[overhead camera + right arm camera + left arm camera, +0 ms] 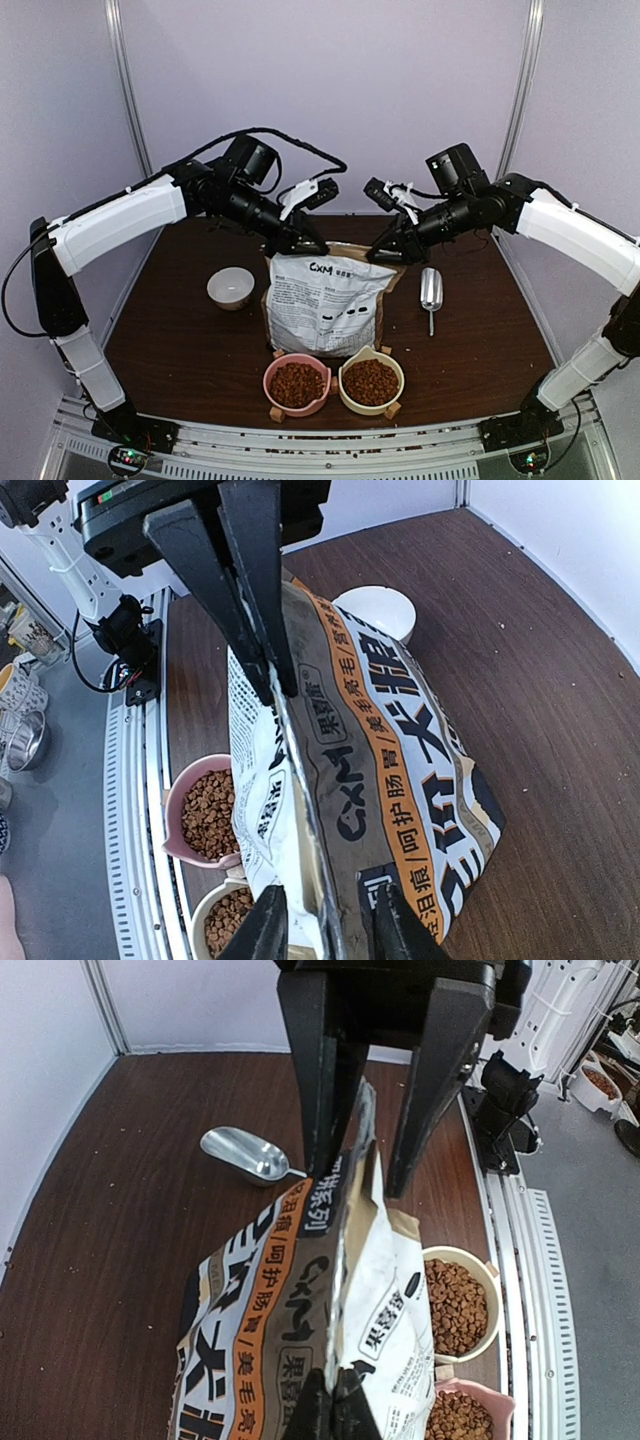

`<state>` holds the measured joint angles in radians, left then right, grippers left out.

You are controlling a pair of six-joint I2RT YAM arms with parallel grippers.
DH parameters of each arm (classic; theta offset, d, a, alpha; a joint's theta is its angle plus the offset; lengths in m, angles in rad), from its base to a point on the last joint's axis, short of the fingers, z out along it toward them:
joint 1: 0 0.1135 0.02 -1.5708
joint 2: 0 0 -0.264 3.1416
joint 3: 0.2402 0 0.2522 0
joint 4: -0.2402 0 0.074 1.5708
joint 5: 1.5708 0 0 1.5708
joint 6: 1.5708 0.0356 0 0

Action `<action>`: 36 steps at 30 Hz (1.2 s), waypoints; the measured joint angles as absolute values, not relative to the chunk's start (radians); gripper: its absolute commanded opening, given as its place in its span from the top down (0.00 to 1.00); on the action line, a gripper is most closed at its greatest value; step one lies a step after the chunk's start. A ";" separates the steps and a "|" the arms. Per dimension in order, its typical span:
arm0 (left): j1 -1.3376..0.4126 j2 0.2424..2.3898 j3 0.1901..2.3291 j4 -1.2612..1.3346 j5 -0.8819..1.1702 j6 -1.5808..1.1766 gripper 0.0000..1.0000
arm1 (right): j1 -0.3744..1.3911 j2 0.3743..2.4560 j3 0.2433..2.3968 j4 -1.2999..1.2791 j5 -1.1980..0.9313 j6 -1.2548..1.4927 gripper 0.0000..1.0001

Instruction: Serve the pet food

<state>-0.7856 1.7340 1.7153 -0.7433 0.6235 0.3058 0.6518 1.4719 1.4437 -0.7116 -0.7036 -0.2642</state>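
On my screens the left tool [308, 243] was clamped on the top edge of the paper bag [325, 305]. The right tool [384, 254], at the other end of that edge, had its fingers apart, with the edge standing between them. The bag reached down from both tools to the tabletop [170, 340]. The pet food [297, 385] lay heaped in a pink bowl [267, 380] and a cream bowl [343, 384], below the tools on the arm-base side of the bag. A metal scoop [431, 288] lay outboard of the right tool and a white bowl [230, 288] outboard of the left.
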 measured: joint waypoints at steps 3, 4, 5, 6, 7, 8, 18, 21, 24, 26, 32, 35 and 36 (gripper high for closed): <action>-0.786 1.734 1.715 -0.743 0.613 0.309 0.77 | 0.649 1.471 1.431 -0.701 -0.704 -0.262 0.66; -0.787 1.733 1.715 -0.743 0.600 0.308 0.73 | 0.649 1.471 1.427 -0.702 -0.703 -0.263 0.67; -0.788 1.733 1.715 -0.744 0.589 0.316 0.70 | 0.649 1.471 1.423 -0.703 -0.703 -0.263 0.70; -0.788 1.733 1.715 -0.746 0.574 0.320 0.68 | 0.648 1.471 1.419 -0.705 -0.702 -0.263 0.75; -0.787 1.731 1.714 -0.749 0.558 0.326 0.68 | 0.648 1.471 1.415 -0.706 -0.701 -0.264 0.81; -0.786 1.726 1.710 -0.751 0.540 0.332 0.70 | 0.647 1.471 1.412 -0.709 -0.698 -0.262 0.89; -0.773 1.639 1.626 -0.738 0.451 0.379 0.90 | 0.645 1.471 1.400 -0.683 -0.702 -0.264 1.00; -0.773 1.625 1.608 -0.727 0.425 0.391 0.80 | 0.646 1.471 1.400 -0.682 -0.702 -0.264 1.00; -0.754 1.594 1.592 -0.738 0.371 0.392 0.98 | 0.643 1.470 1.399 -0.685 -0.699 -0.264 1.00; -0.736 1.575 1.585 -0.755 0.356 0.391 1.00 | 0.639 1.467 1.399 -0.685 -0.696 -0.263 1.00; -0.733 1.567 1.578 -0.756 0.355 0.402 0.85 | 0.639 1.466 1.398 -0.682 -0.695 -0.263 1.00; -0.724 1.562 1.577 -0.764 0.329 0.402 0.91 | 0.636 1.466 1.396 -0.685 -0.694 -0.263 1.00; -0.720 1.561 1.576 -0.768 0.326 0.402 1.00 | 0.636 1.466 1.396 -0.684 -0.693 -0.263 1.00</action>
<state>-0.7200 1.5608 1.5764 -0.7677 0.3260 0.4019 0.6357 1.4658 1.3960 -0.6838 -0.6933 -0.2630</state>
